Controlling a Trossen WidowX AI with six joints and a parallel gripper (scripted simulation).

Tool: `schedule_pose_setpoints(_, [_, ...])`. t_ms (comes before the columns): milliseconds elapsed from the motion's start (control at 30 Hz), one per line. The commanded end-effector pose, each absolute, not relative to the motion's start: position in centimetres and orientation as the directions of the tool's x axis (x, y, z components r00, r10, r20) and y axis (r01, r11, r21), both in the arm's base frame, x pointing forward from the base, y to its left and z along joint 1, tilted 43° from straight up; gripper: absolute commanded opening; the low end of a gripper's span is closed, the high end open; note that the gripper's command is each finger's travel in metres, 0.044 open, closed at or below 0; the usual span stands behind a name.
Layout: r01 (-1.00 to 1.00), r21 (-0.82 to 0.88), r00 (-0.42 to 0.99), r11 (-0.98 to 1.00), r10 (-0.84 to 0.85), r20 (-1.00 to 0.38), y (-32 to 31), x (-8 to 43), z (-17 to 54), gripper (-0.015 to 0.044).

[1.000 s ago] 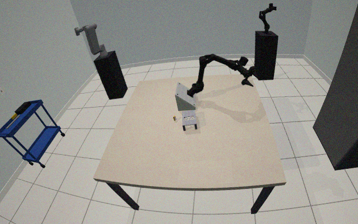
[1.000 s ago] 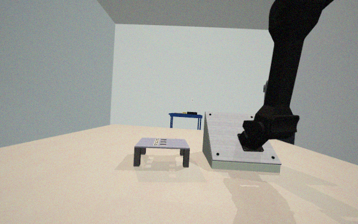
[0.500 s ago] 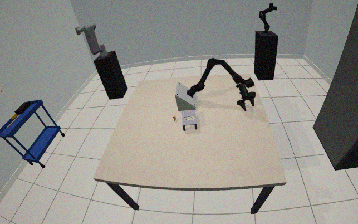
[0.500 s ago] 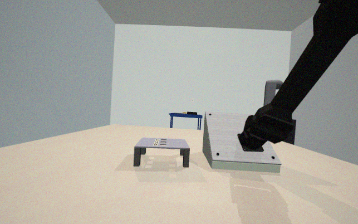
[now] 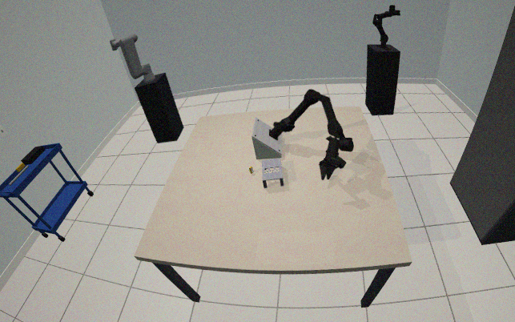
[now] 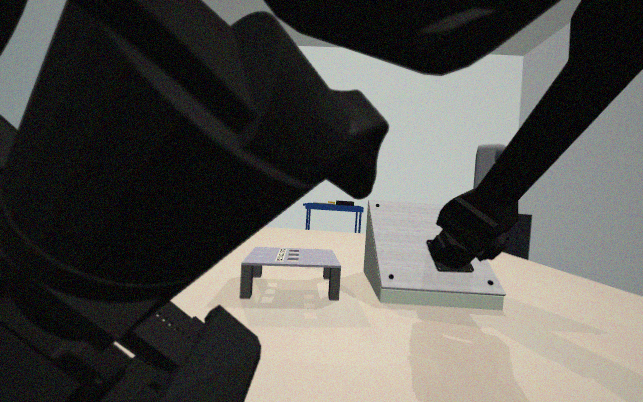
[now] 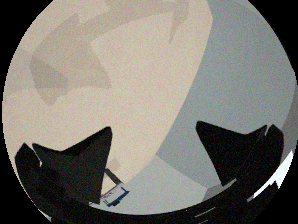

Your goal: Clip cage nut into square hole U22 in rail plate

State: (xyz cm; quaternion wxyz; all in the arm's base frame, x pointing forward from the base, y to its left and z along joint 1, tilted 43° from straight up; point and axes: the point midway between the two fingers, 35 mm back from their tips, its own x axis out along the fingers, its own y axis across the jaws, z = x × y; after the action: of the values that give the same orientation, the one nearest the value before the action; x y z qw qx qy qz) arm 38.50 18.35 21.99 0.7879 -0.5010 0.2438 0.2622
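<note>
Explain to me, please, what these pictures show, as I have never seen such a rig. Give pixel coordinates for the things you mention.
One black robot arm (image 5: 311, 96) (image 6: 544, 120), mounted on a sloped block (image 5: 267, 148) (image 6: 371, 260), ends in a two-fingered pincer (image 5: 325, 171) (image 7: 156, 128), open and holding nothing. The first picture looks down on the table (image 5: 267, 232) (image 6: 314, 370) (image 7: 135, 100); the second looks across it from low down, largely blocked by the arm; the third looks out past the fingers. On the table stands a small legged plate (image 5: 272, 163) (image 6: 264, 256), with a little yellowish cage nut (image 5: 251, 170) beside it.

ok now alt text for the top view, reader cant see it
A black robot arm holds its open, empty gripper over the right side of a pale wooden table. Left of it stands a small rail plate on legs, with a tiny cage nut on the tabletop beyond.
</note>
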Motion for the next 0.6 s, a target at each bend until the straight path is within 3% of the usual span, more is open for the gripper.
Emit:
schedule_pose_setpoints(0, [-0.705,-0.522,0.634,0.48,0.097,-0.767,13.0,40.2,17.3,0.044])
schedule_pose_setpoints(300, [-0.591,-0.2,0.383,0.782,0.054,-0.922,1.8,39.4,9.7,0.044])
schedule_pose_setpoints(567, [-0.238,0.167,0.113,0.957,0.198,-0.974,-6.3,35.0,2.7,0.044])
